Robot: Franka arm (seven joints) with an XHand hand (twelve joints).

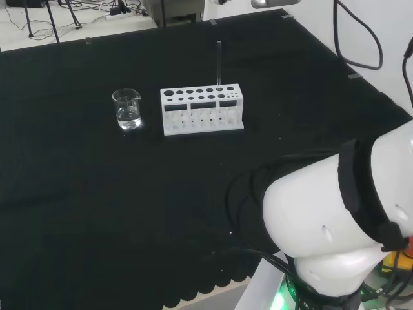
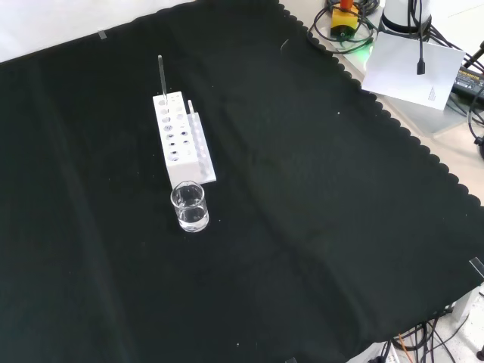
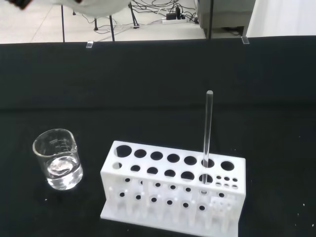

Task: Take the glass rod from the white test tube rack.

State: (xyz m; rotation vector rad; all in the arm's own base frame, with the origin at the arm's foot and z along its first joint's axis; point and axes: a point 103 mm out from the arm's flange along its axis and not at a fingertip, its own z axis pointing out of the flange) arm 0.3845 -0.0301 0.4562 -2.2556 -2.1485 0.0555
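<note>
Glass rod (image 3: 207,129) stands upright in one hole of the white test tube rack (image 3: 173,190), near the rack's right end in the head view and at its far end in the front view; most of its length rises clear above the rack's top plate, and only the lowest part sits inside. By its look it should be light, stiff and smooth, so likely slippery between fingers, and brittle if bent or knocked sideways against the hole's edge; the sensible place to take hold seems to be the bare upper stretch, well above the plate, with a lift straight up along the rod's own line so that it does not lever against the rack. The rack itself looks light enough to tip or drag if the rod binds in its hole.

Counted plainly: one glass rod; one rack, its other holes seemingly empty; one small clear beaker (image 1: 127,108) with a little clear liquid at the bottom, standing just beside the rack's other end on the black-clothed counter (image 2: 318,227). Whether the fingers are spread or curled cannot be told.
</note>
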